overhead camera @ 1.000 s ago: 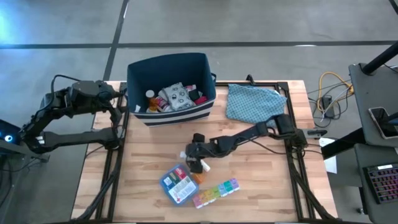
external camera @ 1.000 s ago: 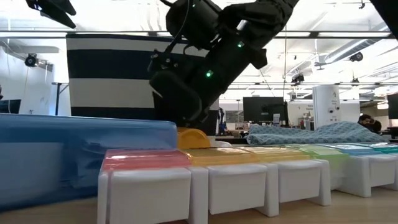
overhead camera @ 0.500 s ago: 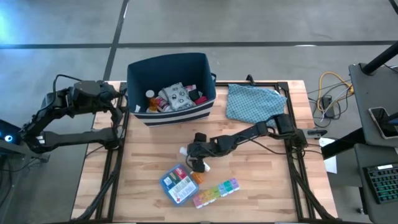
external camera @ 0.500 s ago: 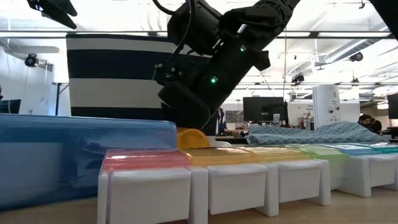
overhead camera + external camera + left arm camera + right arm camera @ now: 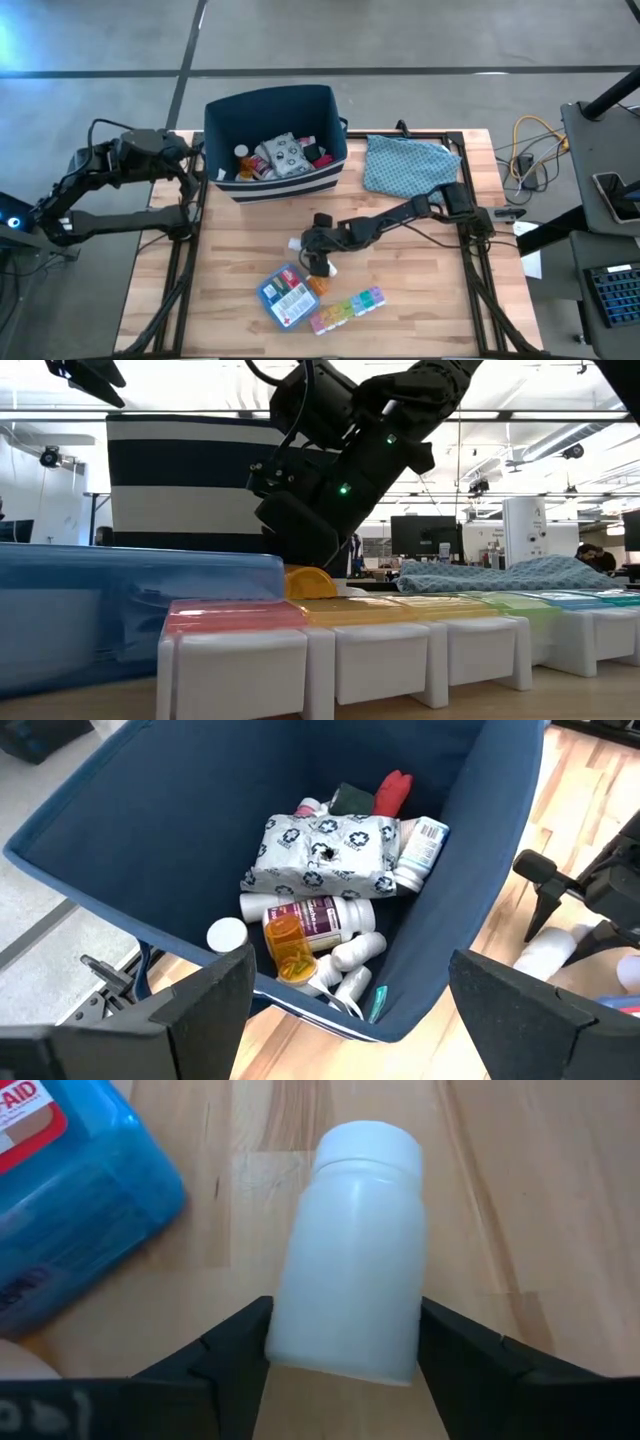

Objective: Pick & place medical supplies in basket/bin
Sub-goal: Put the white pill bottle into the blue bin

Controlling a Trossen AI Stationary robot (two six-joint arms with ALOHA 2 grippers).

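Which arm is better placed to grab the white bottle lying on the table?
Right. Its gripper already straddles the white bottle, a finger on each side. The left gripper hovers open over the bin, away from the bottle.

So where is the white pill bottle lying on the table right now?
The white pill bottle lies on its side on the wooden table near its middle, between the right gripper's fingers. The blue first-aid pouch is its nearest neighbour.

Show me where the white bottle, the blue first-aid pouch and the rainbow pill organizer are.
white bottle (image 5: 350, 1270): right wrist view, middle of its body.
blue first-aid pouch (image 5: 284, 297): high view, middle of its top face.
rainbow pill organizer (image 5: 347, 308): high view, middle of the row of compartments.
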